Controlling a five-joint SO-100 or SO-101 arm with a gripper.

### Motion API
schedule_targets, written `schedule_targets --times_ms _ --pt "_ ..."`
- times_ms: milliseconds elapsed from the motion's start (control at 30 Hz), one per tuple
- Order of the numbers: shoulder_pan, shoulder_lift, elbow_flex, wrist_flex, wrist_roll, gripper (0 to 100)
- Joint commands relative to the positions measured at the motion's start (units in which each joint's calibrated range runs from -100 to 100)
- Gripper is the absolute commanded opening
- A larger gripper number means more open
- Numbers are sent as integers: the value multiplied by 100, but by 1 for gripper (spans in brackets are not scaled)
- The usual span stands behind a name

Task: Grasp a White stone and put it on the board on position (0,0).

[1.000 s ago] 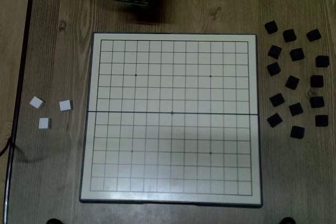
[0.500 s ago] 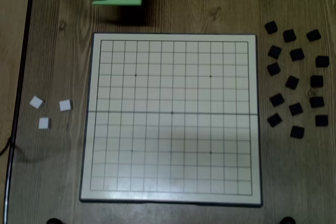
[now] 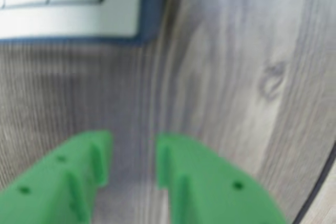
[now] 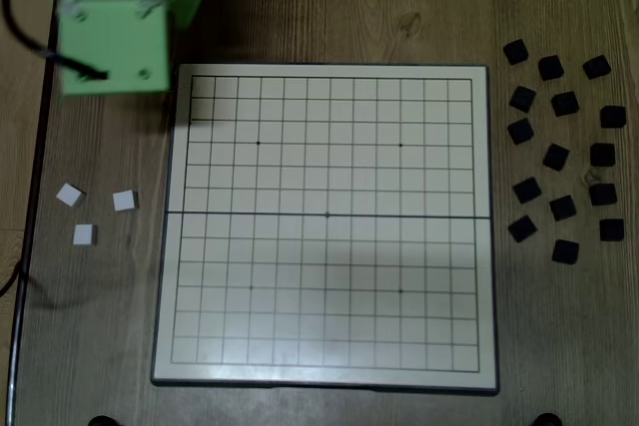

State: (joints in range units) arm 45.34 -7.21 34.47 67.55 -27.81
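Observation:
Three white stones lie on the wooden table left of the board in the fixed view: one (image 4: 69, 195), one (image 4: 124, 201) and one (image 4: 84, 234). The white gridded board (image 4: 329, 246) with a dark rim lies in the middle and bears no stones. The green arm (image 4: 110, 37) hovers at the board's top left corner, above the white stones in that view. In the wrist view my green gripper (image 3: 134, 148) is open and empty over bare wood. A corner of the board (image 3: 73, 9) shows at the wrist view's top left. No stone shows in the wrist view.
Several black stones (image 4: 559, 147) lie scattered right of the board. A black cable (image 4: 25, 32) runs along the arm at the far left. The table's left edge (image 4: 22, 286) is close to the white stones.

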Motion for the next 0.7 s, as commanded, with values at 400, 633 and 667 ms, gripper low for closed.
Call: schedule_targets --times_ms 400,633,667 --pt "-169 302 -3369 2137 -220 6" --pt "-251 404 -5021 2914 -435 6" --pt "-251 420 -5166 2955 -464 6"
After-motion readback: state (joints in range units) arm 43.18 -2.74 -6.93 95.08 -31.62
